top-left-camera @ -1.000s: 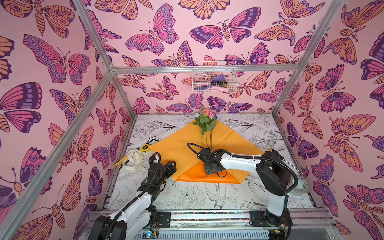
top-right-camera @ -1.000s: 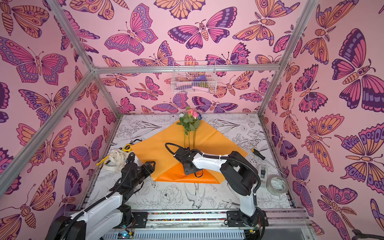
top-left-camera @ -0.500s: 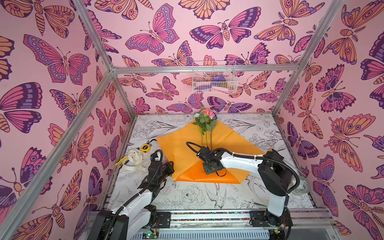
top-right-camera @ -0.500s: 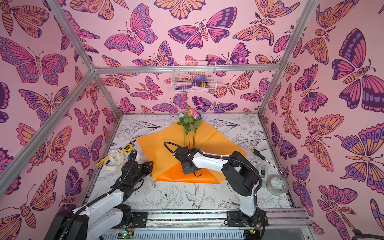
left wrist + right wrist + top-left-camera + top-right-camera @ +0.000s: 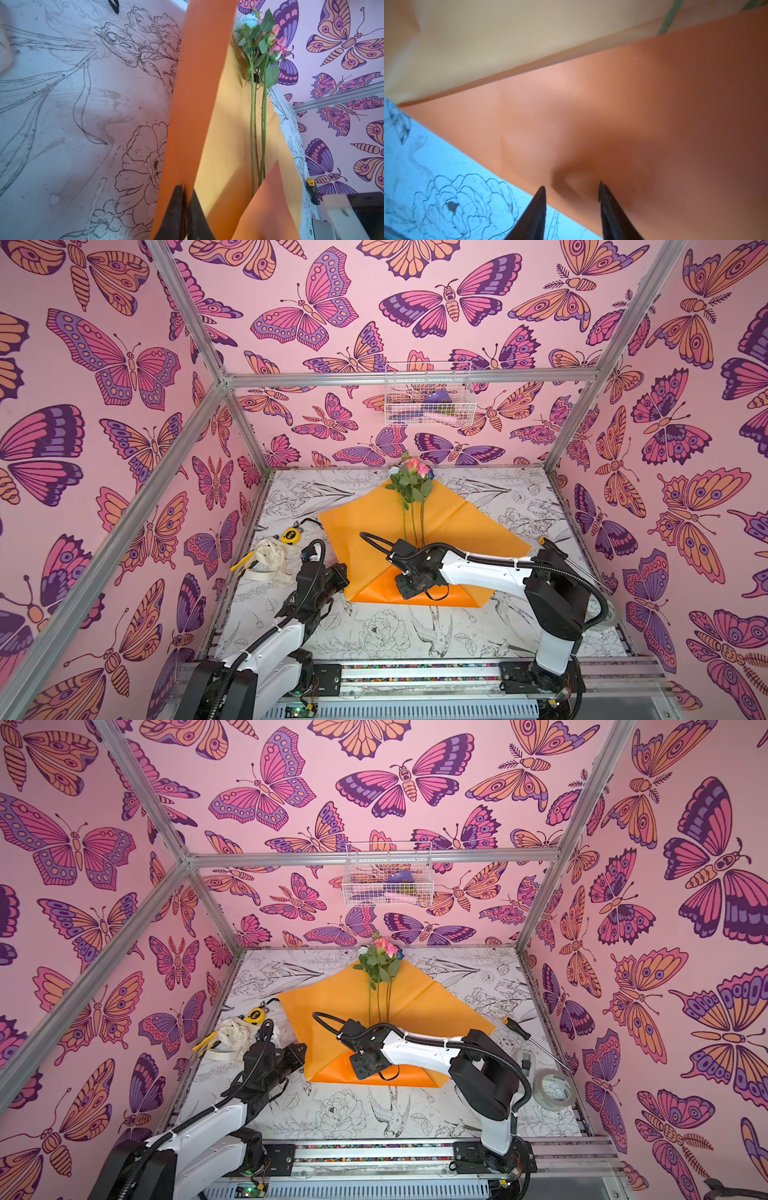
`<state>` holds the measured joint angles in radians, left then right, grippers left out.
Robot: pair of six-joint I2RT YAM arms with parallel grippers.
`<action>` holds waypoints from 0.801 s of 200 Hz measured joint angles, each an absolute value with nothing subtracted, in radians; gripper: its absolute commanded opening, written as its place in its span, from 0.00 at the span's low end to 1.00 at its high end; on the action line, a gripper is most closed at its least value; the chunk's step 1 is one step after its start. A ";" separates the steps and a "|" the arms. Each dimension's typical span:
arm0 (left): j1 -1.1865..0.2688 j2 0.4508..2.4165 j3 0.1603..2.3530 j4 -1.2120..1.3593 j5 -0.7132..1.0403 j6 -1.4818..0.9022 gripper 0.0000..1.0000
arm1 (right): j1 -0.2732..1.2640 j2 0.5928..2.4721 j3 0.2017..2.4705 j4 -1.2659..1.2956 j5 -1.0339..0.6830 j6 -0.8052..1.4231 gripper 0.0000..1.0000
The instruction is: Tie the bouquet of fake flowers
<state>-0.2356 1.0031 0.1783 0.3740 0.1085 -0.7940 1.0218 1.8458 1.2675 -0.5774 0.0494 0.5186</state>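
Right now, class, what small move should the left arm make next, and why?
Probably fold the orange wrapping paper over the stems: the left pincer is shut on its lifted edge, and the stems lie mostly uncovered.

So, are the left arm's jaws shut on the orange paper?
Yes, in the left wrist view the left jaws pinch a lifted edge of the orange paper.

The paper (image 5: 457, 522) looks matt, smooth; frame (image 5: 407, 377) is brushed metal; basket (image 5: 428, 406), upper centre, is white wire; arm shells (image 5: 482, 572) are glossy plastic.
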 measured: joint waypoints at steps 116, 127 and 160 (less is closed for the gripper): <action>-0.236 1.033 0.179 0.374 0.108 -0.809 0.10 | 1.117 1.875 1.299 -0.542 -0.019 0.410 0.35; -0.236 1.038 0.179 0.374 0.108 -0.813 0.10 | 1.122 1.888 1.308 -0.542 -0.014 0.407 0.35; -0.236 1.041 0.179 0.375 0.108 -0.817 0.10 | 1.122 1.942 1.317 -0.543 0.028 0.402 0.33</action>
<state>-0.2356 1.0412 0.1791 0.3748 0.1081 -0.8169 1.1217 1.9419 1.3170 -0.5430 0.0284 0.4015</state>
